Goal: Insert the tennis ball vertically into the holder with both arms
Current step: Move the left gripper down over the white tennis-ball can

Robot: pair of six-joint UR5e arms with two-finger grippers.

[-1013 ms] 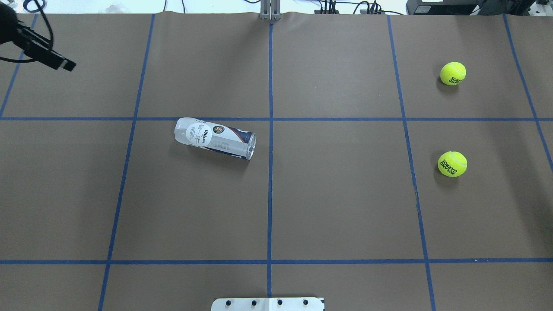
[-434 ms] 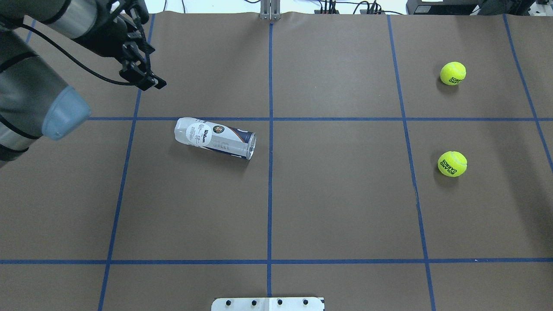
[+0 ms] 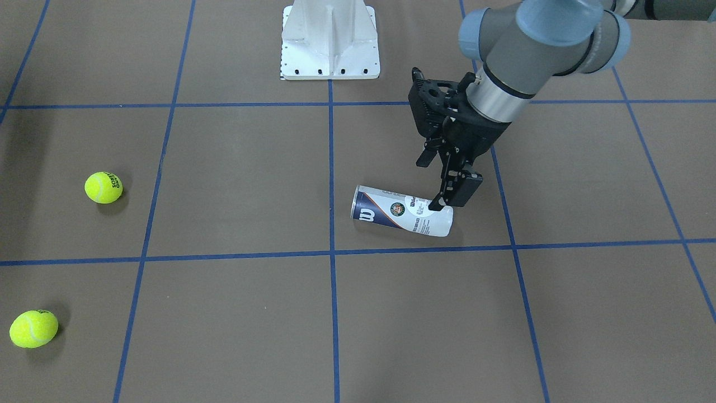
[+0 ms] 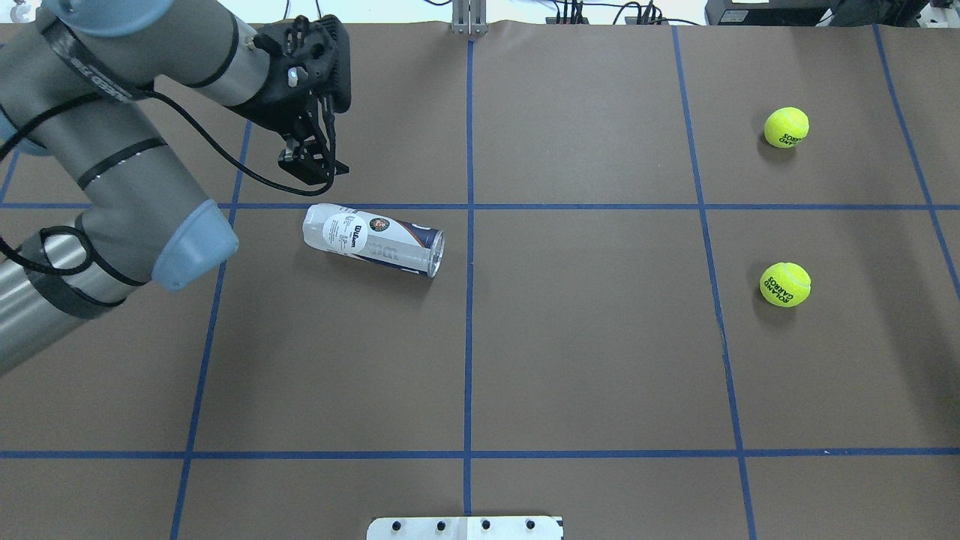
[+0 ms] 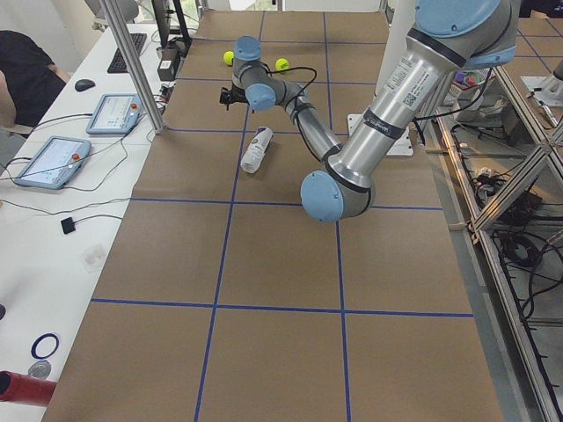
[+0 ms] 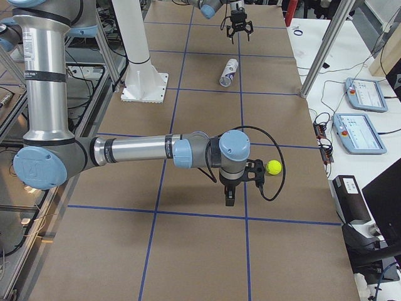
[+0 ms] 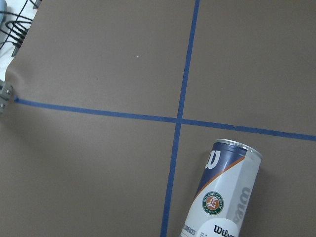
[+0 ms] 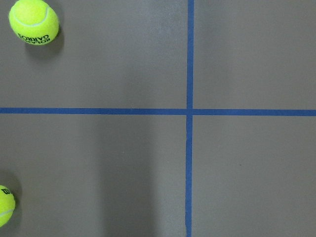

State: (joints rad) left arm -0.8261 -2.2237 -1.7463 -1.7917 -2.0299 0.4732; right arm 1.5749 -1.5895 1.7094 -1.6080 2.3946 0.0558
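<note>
Your left claw (image 3: pixel 444 178) hangs with its fingers apart and nothing between them. The can (image 4: pixel 373 240) lies on its side just below the claw. Its closed end is nearest the fingers and its mouth points away (so it likely needs standing upright before anything drops in). A ball (image 4: pixel 786 127) and a second ball (image 4: pixel 785 284) sit well apart from this claw, nearer your right claw (image 6: pixel 229 195). That one's fingers are apart.
</note>
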